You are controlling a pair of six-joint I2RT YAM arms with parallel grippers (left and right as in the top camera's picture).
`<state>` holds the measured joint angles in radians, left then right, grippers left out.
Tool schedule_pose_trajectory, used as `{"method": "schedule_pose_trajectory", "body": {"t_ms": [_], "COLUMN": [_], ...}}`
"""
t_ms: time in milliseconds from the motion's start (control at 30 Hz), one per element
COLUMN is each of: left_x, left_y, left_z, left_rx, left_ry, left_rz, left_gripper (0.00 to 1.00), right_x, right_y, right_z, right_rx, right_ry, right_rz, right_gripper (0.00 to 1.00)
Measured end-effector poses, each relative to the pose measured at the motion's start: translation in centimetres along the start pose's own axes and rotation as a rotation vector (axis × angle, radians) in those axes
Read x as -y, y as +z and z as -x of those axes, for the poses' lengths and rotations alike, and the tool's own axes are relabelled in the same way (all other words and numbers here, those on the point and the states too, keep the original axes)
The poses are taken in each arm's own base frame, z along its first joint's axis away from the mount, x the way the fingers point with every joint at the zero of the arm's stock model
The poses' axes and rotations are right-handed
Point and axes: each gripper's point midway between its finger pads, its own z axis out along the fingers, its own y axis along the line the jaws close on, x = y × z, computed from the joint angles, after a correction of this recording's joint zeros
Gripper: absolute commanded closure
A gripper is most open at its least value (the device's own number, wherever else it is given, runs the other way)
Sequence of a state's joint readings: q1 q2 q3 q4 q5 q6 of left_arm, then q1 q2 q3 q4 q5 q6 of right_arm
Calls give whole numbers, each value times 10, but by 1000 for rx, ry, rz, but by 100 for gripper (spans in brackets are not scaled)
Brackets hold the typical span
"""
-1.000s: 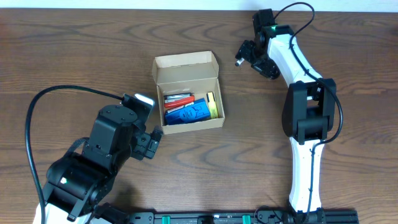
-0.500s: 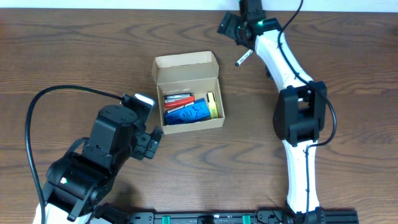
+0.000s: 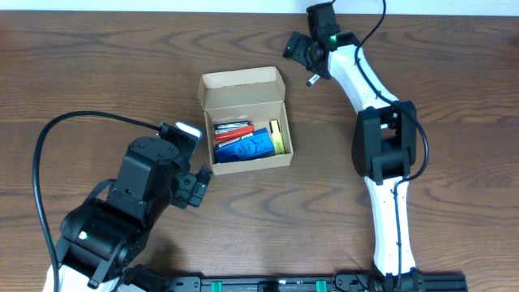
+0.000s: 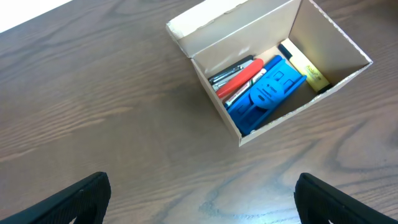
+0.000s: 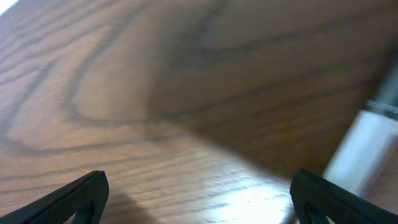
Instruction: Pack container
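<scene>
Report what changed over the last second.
The right tool swung away from the container toward the table's far edge, then eased partly back near the white pen, open, not gripping it. Container, its contents and the left tool stayed put.

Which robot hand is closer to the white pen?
Right. The right gripper is just beside the white pen; the left gripper is far off, beyond the container.
</scene>
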<state>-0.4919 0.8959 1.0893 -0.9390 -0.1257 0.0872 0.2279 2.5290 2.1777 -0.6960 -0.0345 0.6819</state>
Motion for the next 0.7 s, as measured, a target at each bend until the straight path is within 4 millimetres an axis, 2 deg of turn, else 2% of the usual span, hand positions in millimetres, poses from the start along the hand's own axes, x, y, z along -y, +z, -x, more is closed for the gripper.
{"method": "schedule_pose_trajectory", "body": {"t_ms": [200, 300, 533, 700], "left_x": [0, 0, 0, 0], "left_y": [0, 0, 0, 0], "left_z": [0, 0, 0, 0], "left_rx": [0, 0, 0, 0], "left_ry": [0, 0, 0, 0], "left_rz": [0, 0, 0, 0], "left_gripper": [5, 5, 5, 5], "right_x": [21, 26, 26, 24], "right_y": [-1, -2, -8, -30], "right_z": [-7, -13, -18, -14], "right_rx": [-53, -77, -113, -140], "right_ry": [28, 29, 24, 11], "right_rz": [-56, -75, -83, -101], "right_gripper": [3, 3, 1, 1]}}
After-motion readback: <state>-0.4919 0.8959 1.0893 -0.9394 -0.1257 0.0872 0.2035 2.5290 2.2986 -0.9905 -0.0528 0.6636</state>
